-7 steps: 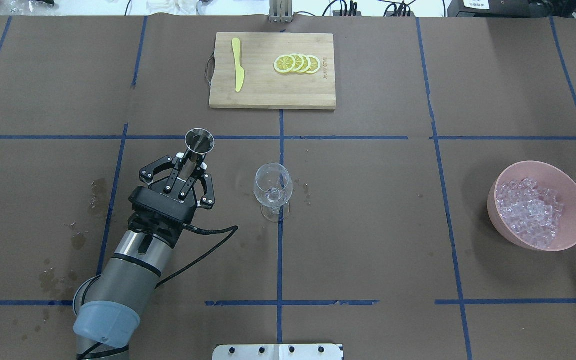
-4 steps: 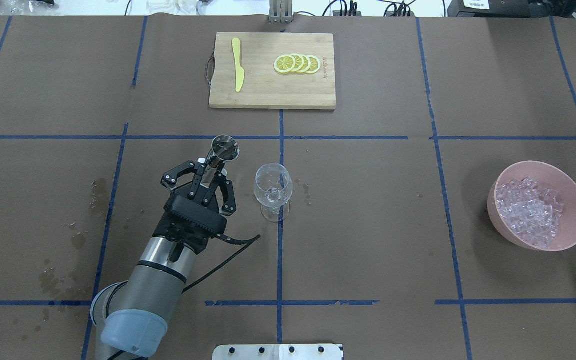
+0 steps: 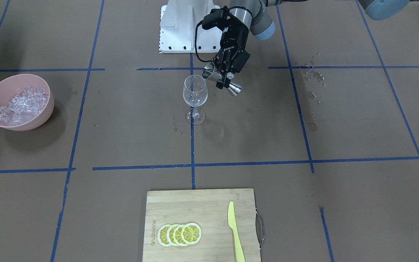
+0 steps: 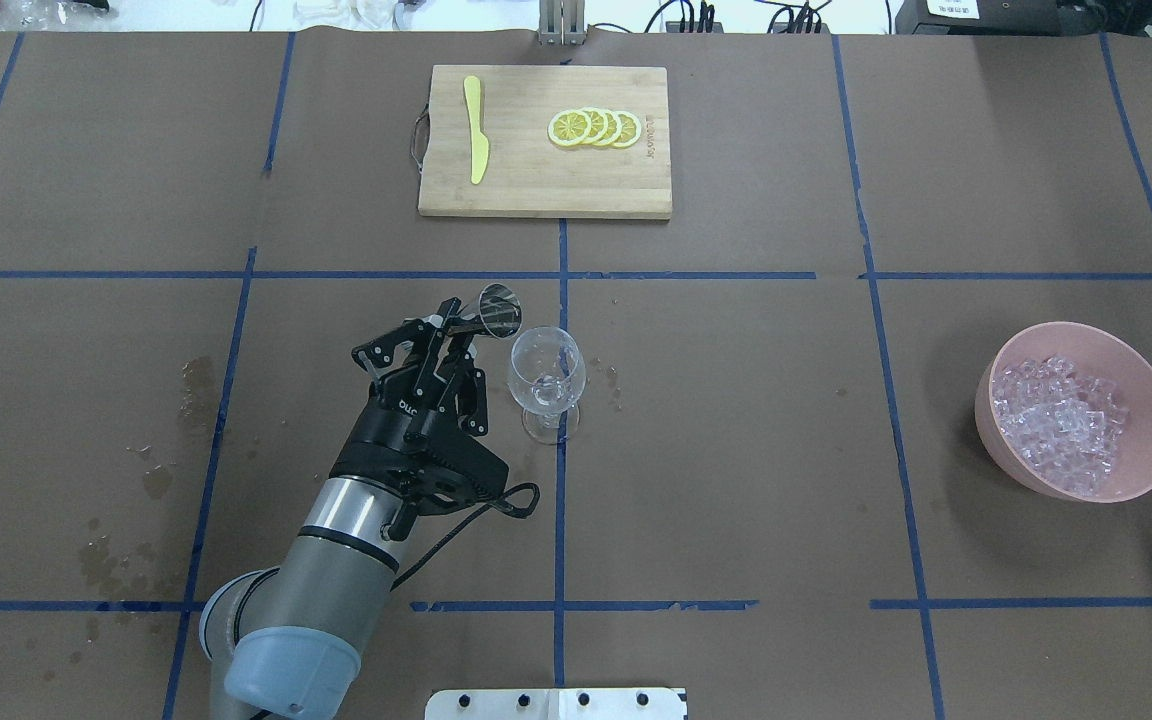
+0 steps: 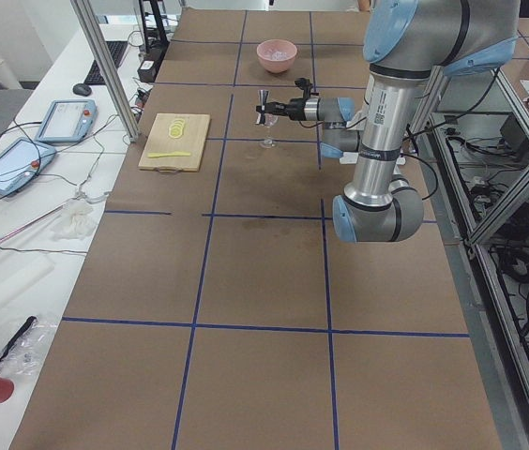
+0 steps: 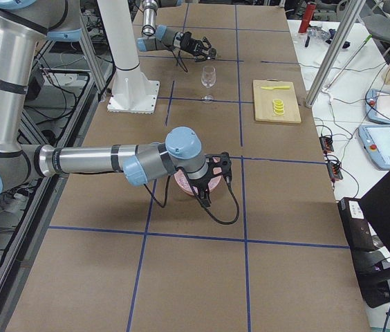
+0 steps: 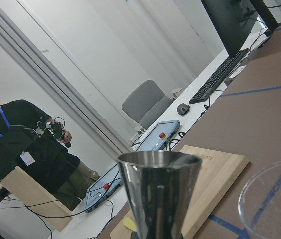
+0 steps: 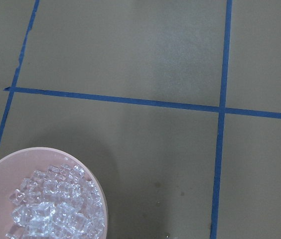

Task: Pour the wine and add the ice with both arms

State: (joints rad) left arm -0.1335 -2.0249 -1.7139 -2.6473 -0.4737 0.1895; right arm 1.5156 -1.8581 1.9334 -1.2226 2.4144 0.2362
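Observation:
My left gripper (image 4: pixel 456 326) is shut on a steel jigger (image 4: pixel 499 308) and holds it tilted, its mouth beside the rim of the clear wine glass (image 4: pixel 546 375). In the front view the gripper (image 3: pixel 224 77) holds the jigger (image 3: pixel 209 72) at a slant next to the glass (image 3: pixel 195 92). The left wrist view shows the jigger (image 7: pixel 158 194) and the glass rim (image 7: pixel 275 199). The ice (image 4: pixel 1061 425) fills a pink bowl (image 4: pixel 986 410) at the right. My right gripper (image 6: pixel 212 178) hangs over that bowl; it is open. Its wrist view shows the ice (image 8: pixel 56 211).
A wooden cutting board (image 4: pixel 536 180) at the far middle carries lemon slices (image 4: pixel 596 128) and a yellow knife (image 4: pixel 477 130). Wet spots (image 4: pixel 196 380) mark the brown table cover at the left. The white pedestal (image 3: pixel 184 29) stands at the robot's edge.
My left gripper has moved right to the wine glass with the jigger and has rolled, tipping the jigger's mouth toward the glass rim. Glass and bowl have not moved.

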